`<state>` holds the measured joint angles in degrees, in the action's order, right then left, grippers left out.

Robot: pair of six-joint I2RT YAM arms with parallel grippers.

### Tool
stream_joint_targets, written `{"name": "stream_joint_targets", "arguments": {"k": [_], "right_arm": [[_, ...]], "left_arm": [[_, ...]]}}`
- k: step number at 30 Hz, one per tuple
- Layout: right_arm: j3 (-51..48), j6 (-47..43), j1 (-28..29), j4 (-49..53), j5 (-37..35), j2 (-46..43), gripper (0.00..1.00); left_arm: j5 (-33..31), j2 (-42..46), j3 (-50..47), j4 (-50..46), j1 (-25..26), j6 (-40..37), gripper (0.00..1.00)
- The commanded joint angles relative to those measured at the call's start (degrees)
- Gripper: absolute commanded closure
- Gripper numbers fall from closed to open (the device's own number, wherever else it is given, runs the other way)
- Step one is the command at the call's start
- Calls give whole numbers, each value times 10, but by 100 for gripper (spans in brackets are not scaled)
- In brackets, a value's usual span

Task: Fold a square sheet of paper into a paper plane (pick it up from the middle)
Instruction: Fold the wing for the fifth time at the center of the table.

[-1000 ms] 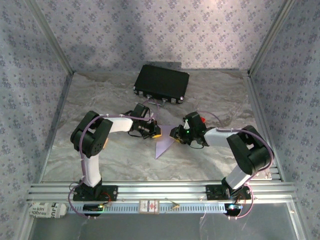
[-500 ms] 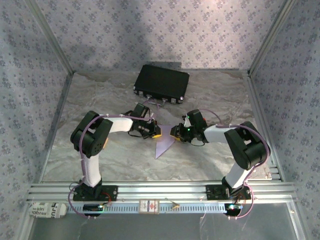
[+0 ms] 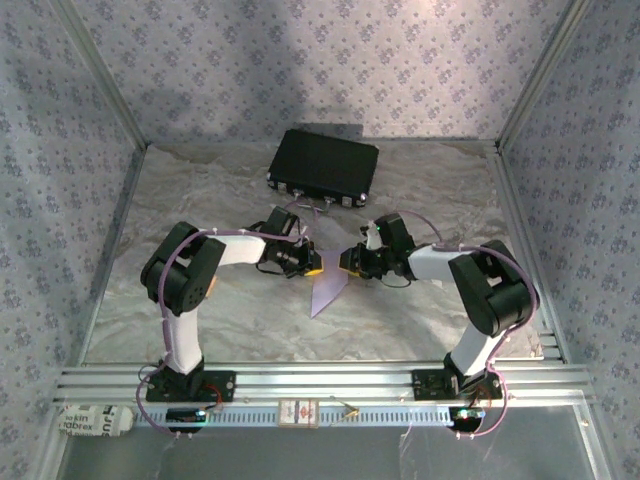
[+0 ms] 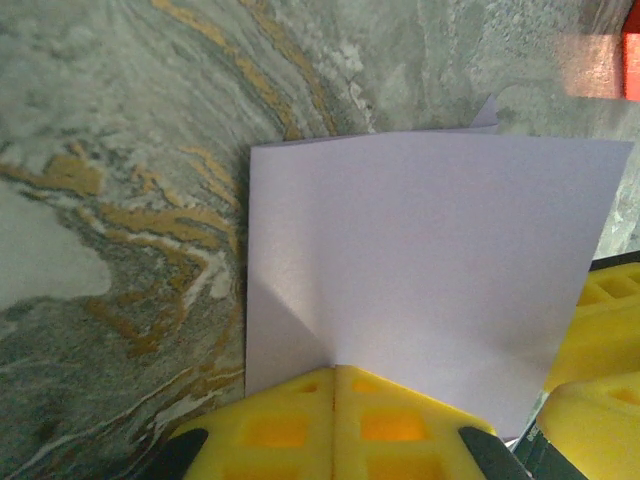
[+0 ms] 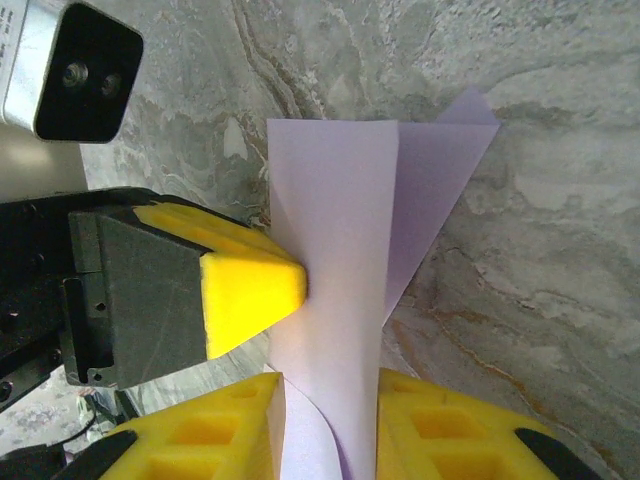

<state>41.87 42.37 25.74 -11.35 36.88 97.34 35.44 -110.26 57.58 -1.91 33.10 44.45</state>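
The pale lilac sheet of paper lies partly folded between my two grippers, with one pointed corner toward the near edge. My left gripper is shut with its yellow pads together. In the left wrist view the left gripper has its tip against the paper, where a crease starts. In the right wrist view a raised band of the paper stands between the pads of my right gripper, and both pads touch it. The left gripper presses that band from the side.
A black case sits at the back of the marbled table. A small red block lies just beyond the paper. Patterned walls close in three sides, and a metal rail runs along the near edge.
My right gripper has swung a little left and toward the back, closer onto the paper, and its jaws have narrowed slightly. The left arm and the paper's near corner have stayed put.
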Motion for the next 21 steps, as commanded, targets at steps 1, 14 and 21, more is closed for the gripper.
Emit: {"name": "stream_joint_targets", "arguments": {"k": [1, 14, 21], "right_arm": [[15, -21, -3, 16, 19, 11, 72], [30, -48, -5, 39, 21, 35, 71], [33, -59, -7, 58, 8, 41, 72]], "left_arm": [[-21, -11, -23, -42, 2, -2, 93], [-19, -11, -22, -41, 2, -2, 93], [-20, -8, -21, -42, 1, -4, 93]]}}
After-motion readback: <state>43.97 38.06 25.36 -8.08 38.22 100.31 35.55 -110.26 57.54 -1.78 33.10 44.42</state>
